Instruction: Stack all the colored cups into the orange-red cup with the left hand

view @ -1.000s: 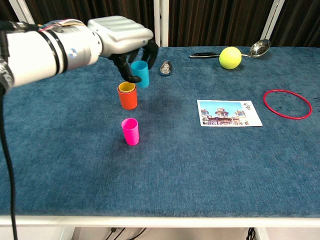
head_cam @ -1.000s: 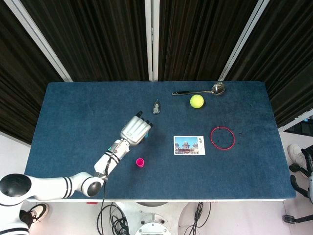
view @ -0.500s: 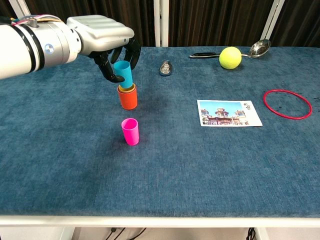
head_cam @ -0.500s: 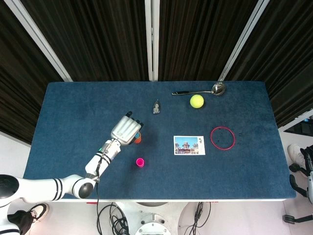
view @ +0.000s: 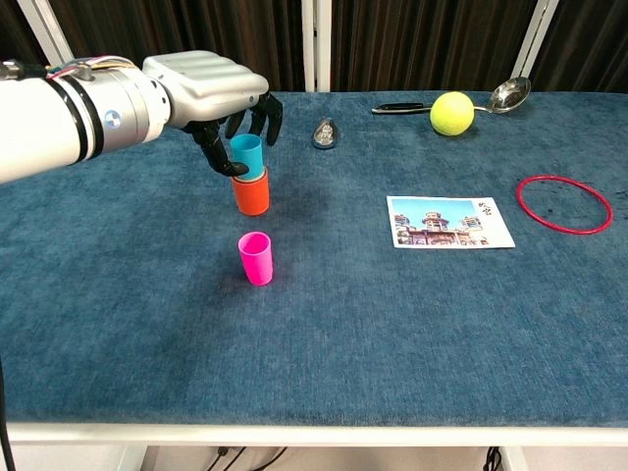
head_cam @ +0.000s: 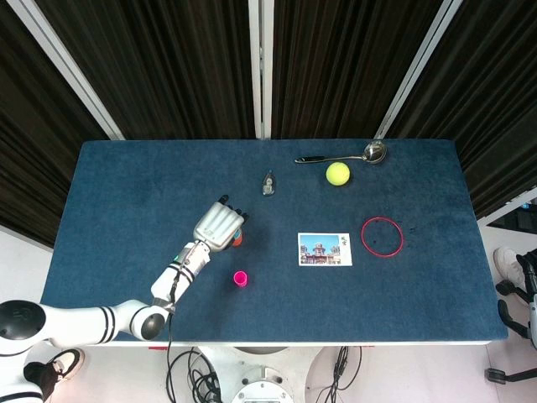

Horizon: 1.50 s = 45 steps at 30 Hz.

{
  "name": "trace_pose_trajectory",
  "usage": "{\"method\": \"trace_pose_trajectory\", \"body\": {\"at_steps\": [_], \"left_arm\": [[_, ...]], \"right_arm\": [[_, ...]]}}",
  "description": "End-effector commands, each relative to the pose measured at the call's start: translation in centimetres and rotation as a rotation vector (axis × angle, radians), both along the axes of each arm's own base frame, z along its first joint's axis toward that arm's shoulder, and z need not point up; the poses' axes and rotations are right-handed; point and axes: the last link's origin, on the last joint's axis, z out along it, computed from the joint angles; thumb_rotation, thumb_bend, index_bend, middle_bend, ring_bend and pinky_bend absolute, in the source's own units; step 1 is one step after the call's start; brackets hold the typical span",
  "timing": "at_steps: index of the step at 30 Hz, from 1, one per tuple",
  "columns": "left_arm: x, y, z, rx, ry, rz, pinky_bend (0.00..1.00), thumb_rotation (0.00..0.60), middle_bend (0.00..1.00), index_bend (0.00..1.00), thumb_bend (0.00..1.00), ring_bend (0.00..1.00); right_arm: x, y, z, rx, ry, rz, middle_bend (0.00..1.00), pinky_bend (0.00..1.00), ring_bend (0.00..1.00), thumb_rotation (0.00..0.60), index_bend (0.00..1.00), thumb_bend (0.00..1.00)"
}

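Left hand [view: 211, 88] is letting go of the blue cup [view: 247, 157], which sits partway inside the orange-red cup [view: 251, 193]. Pink cup [view: 256, 258] stands alone just in front. Postcard [view: 449, 222], red ring [view: 564, 204], tennis ball [view: 451, 113] and spoon [view: 481, 99] lie well off right on the desk [view: 392, 334].

The blue plastic cup [view: 246, 155] stands nested in the orange-red plastic cup [view: 251, 193], with the left hand [view: 211, 83] opening around it to let go. The pink plastic cup [view: 256, 257] stands apart in front of the stack. In the chest view, the rectangular picture postcard [view: 450, 222] lies to the stack's right and the red ring [view: 564, 204] further right. The yellow tennis ball [view: 451, 112] sits behind them, just beside the metal spoon [view: 496, 96].
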Motion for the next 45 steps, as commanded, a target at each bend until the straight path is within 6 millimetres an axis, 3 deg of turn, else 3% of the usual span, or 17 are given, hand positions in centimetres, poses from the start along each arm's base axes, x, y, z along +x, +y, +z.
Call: {"method": "trace_pose_trajectory", "body": {"at_steps": [1, 10, 18, 25, 45], "left_arm": [[0.2, -0.2, 0.5, 0.015, -0.007, -0.02, 0.2, 0.6, 0.3, 0.19, 0.26, 0.3], [1.2, -3.2, 2.7, 0.007, -0.033, -0.064, 0.2, 0.6, 0.3, 0.22, 0.23, 0.29], [-0.6, -7.6, 3.5, -0.085, -0.018, -0.027, 0.19, 0.6, 0.3, 0.22, 0.19, 0.29], [-2.7, -10.6, 2.1, -0.15, 0.0, -0.002, 0.19, 0.6, 0.3, 0.22, 0.19, 0.28], [-2.2, -10.2, -3.3, -0.156, -0.033, -0.124, 0.2, 0.6, 0.3, 0.26, 0.22, 0.29]], "right_arm": [[0.0, -0.1, 0.0, 0.001, -0.001, 0.0, 0.0, 0.0, 0.0, 0.6, 0.0, 0.33], [0.5, -0.5, 0.1, -0.004, -0.002, 0.021, 0.0, 0.0, 0.0, 0.6, 0.0, 0.33], [0.6, -0.2, 0.5, -0.014, 0.003, 0.018, 0.0, 0.0, 0.0, 0.6, 0.0, 0.33], [0.9, 0.0, 0.2, -0.007, 0.008, 0.029, 0.0, 0.0, 0.0, 0.6, 0.0, 0.33], [0.2, 0.6, 0.1, 0.009, 0.01, 0.009, 0.0, 0.0, 0.0, 0.6, 0.0, 0.33]]}}
